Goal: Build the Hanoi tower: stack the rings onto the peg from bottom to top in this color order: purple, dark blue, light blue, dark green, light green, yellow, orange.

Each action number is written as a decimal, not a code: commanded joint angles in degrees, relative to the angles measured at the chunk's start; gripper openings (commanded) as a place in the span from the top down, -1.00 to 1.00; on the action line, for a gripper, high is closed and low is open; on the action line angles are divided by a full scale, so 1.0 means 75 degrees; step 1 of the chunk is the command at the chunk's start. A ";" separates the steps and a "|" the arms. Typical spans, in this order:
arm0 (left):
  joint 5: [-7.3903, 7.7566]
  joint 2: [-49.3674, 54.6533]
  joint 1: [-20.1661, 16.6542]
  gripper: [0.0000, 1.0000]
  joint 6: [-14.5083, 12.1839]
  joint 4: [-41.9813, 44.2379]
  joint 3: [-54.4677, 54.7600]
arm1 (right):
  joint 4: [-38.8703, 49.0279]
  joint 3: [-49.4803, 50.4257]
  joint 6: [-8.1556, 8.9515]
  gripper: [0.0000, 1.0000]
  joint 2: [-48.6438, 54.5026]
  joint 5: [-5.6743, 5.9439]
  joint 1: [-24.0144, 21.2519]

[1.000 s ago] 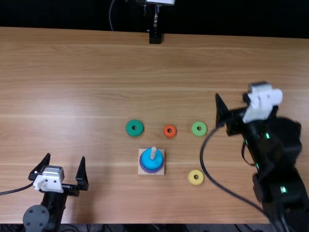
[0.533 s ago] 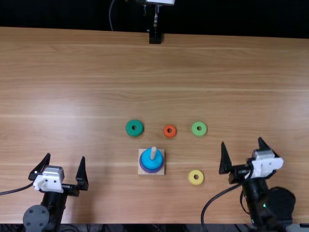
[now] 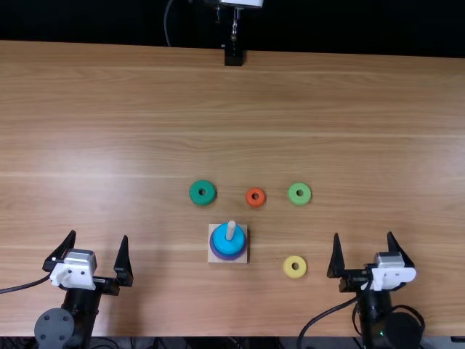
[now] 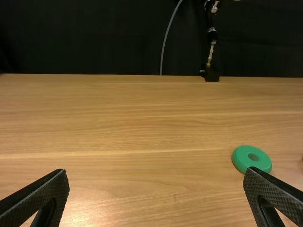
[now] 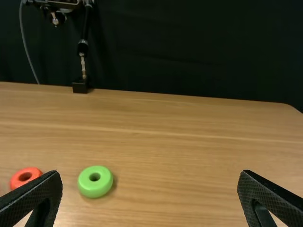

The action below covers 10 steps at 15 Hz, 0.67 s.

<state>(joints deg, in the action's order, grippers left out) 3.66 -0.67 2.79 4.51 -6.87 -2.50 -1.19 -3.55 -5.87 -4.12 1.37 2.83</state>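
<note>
In the top view, my left gripper (image 3: 99, 236) is open at the near left, and my right gripper (image 3: 363, 234) is open at the near right; both hold nothing. Between them the peg (image 3: 231, 230) rises from a square wooden base (image 3: 243, 258). A light blue ring (image 3: 224, 243) is around it, above a purple-blue edge whose ring count I cannot tell. Loose on the table lie dark green (image 3: 195, 198), orange (image 3: 248, 200), light green (image 3: 292, 198) and yellow (image 3: 288, 271) rings. Wrist views show the left gripper (image 4: 155, 170) and right gripper (image 5: 150, 173) with fingers wide apart.
The wooden table (image 3: 218, 102) extends far beyond the rings. A black stand (image 3: 233, 56) is at its far edge, with a cable hanging beside it. Another cable (image 3: 327, 313) loops beside the right arm.
The right arm has drawn back toward the near edge, its open gripper lowering into line with the left one. The left arm, the rings and the base have kept still.
</note>
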 commanded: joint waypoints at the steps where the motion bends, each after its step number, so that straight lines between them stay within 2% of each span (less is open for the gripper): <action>1: 0.0117 0.0089 0.0003 -1.00 -0.0081 -0.0040 0.0334 | 0.0038 0.0227 0.0023 -1.00 0.0338 0.0127 -0.0073; 5: 0.0117 0.0089 0.0003 -1.00 -0.0081 -0.0054 0.0334 | -0.0032 0.0333 0.0065 -1.00 0.0549 0.0127 -0.0073; 7: 0.0117 0.0089 0.0003 -1.00 -0.0081 -0.0040 0.0334 | -0.0257 0.0333 0.0009 -1.00 0.0549 0.0099 -0.0073; 10: 0.0117 0.0089 0.0003 -1.00 -0.0081 -0.0040 0.0334 | -0.0524 0.0333 0.0023 -1.00 0.0549 0.0113 -0.0284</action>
<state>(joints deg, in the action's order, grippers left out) 3.64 -0.67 2.79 4.51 -6.90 -2.50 -5.13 -1.87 -5.87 -0.71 1.58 1.30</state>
